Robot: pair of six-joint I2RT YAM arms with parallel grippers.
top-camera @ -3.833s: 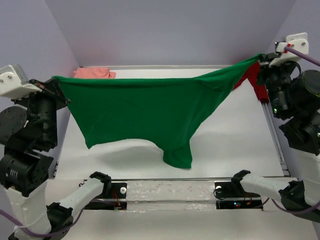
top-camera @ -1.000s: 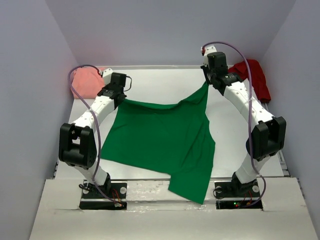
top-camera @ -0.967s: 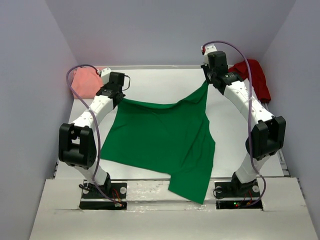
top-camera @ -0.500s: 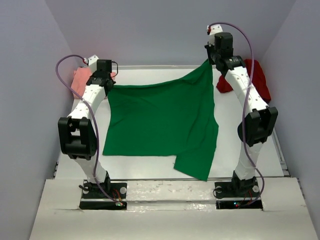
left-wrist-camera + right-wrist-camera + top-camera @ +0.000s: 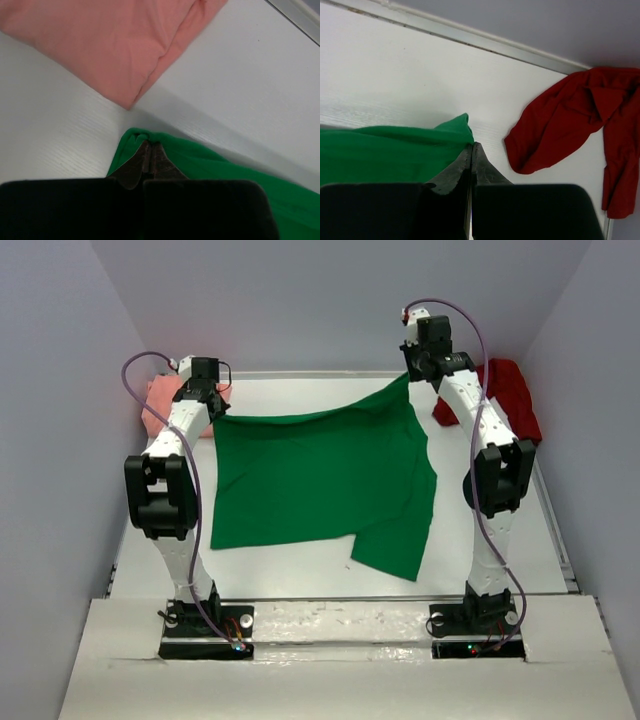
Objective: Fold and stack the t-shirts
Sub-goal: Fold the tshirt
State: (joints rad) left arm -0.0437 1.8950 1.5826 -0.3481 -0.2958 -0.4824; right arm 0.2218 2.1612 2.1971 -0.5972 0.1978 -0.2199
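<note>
The bright green t-shirt [image 5: 320, 475] hangs stretched between both arms over the middle of the table, its near part draped on the surface. My left gripper [image 5: 212, 412] is shut on its far left corner [image 5: 131, 140], and the left gripper [image 5: 148, 146] pinches cloth at its tips. My right gripper [image 5: 408, 372] is shut on the far right corner [image 5: 460, 127], and the right gripper [image 5: 471, 146] shows cloth bunched at its closed tips. The salmon-pink t-shirt [image 5: 162, 400] lies folded at the far left [image 5: 110, 45]. The dark red t-shirt [image 5: 500, 390] lies crumpled at the far right [image 5: 570, 120].
A metal rail [image 5: 470, 40] runs along the table's far edge, below the grey back wall. Grey side walls close in on both sides. Both arm bases [image 5: 205, 625] are bolted at the near edge.
Both arms have carried the green shirt from high near the camera down and toward the far edge. In the last half second the shirt's near hem slid farther back onto the table.
</note>
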